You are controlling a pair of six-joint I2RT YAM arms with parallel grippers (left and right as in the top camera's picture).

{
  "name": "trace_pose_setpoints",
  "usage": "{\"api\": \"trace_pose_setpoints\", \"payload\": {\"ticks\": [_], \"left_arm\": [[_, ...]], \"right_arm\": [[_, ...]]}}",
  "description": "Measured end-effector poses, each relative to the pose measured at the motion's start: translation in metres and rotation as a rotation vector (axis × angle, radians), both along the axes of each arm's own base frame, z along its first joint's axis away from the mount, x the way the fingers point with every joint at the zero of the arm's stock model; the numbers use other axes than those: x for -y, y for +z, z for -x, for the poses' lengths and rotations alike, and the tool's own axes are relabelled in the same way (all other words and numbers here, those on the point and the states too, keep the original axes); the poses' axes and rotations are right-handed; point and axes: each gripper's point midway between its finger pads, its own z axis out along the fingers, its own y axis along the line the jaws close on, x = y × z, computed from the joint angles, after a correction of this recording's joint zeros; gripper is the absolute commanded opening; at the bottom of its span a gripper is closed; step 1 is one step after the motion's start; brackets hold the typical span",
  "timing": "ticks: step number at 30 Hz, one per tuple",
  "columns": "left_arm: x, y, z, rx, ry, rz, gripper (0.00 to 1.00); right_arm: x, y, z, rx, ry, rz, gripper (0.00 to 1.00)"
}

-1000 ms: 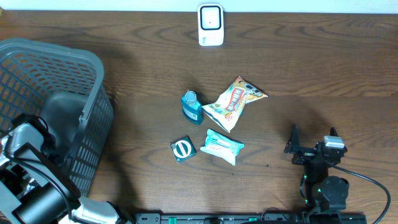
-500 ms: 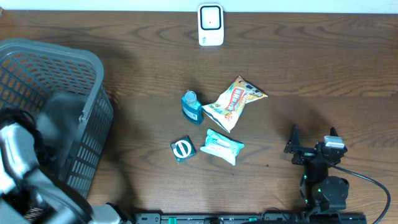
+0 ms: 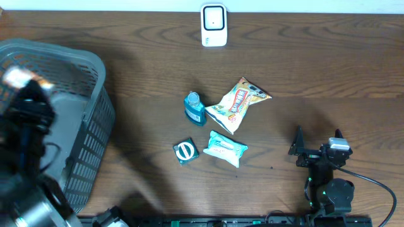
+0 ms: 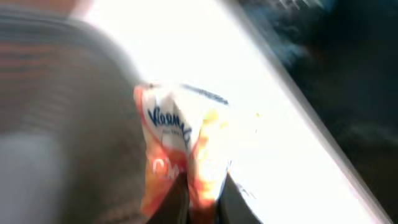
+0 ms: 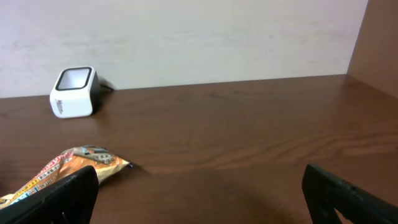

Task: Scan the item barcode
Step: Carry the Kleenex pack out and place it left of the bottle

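Item: orange-and-white packet point(image 4: 177, 143) with blue lettering, too blurred to read. In the left wrist view it stands on end, its lower edge pinched between the two fingers of the left gripper point(image 4: 200, 196). The jaws are closed tight on it. No barcode can be made out on the face shown.

Location: the left arm point(image 3: 25, 126) is at 9 o'clock in the overhead view, above the grey mesh basket point(image 3: 88, 132). The arm is motion-blurred there, so the packet cannot be picked out with certainty in that view.

Barcode scanner point(image 3: 214, 25): a white unit with a dark window, upright at 12 o'clock on the far edge of the table point(image 3: 328, 69), well apart from the left arm. The right wrist view shows it point(image 5: 73, 91) against the pale wall point(image 5: 217, 37).

Centre of table:
- teal bottle point(image 3: 194, 108)
- printed snack bag point(image 3: 237, 104) just beside the bottle at its 3 o'clock, also seen from the right wrist point(image 5: 68, 167)
- white-and-teal wipes pack point(image 3: 226, 148) at 6 o'clock from the bag
- small square teal item point(image 3: 185, 151) at 9 o'clock from the wipes

Right gripper point(image 3: 315, 142): at 4 o'clock, low over the table, fingers spread wide with nothing between them. The right wrist view point(image 5: 199, 174) shows the same.
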Motion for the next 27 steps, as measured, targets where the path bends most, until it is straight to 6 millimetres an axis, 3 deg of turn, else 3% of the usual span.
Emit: {"api": "trace_pose_setpoints", "payload": {"ticks": [2,4,8,11,14,20,27], "left_arm": [[0.052,0.021,0.015,0.085,-0.197,-0.087,0.07],[0.091,0.027,0.029,0.123,-0.355,-0.147,0.07],[0.146,0.008,0.052,0.099,-0.626,-0.220,0.07],[0.158,-0.017,0.054,0.013,-0.693,-0.241,0.07],[0.157,-0.050,0.048,-0.113,-0.692,-0.248,0.07],[0.162,-0.126,0.029,-0.410,-0.729,-0.234,0.07],[0.174,-0.202,0.002,-0.728,-0.746,-0.289,0.08]], "right_arm": [[0.000,0.000,0.000,0.000,0.000,0.000,0.99],[0.000,0.000,0.000,0.000,0.000,0.000,0.99],[0.000,0.000,0.000,0.000,0.000,0.000,0.99],[0.000,0.000,0.000,0.000,0.000,0.000,0.99],[0.000,0.000,0.000,0.000,0.000,0.000,0.99],[0.000,0.000,0.000,0.000,0.000,0.000,0.99],[0.000,0.000,0.000,0.000,0.000,0.000,0.99]]}}
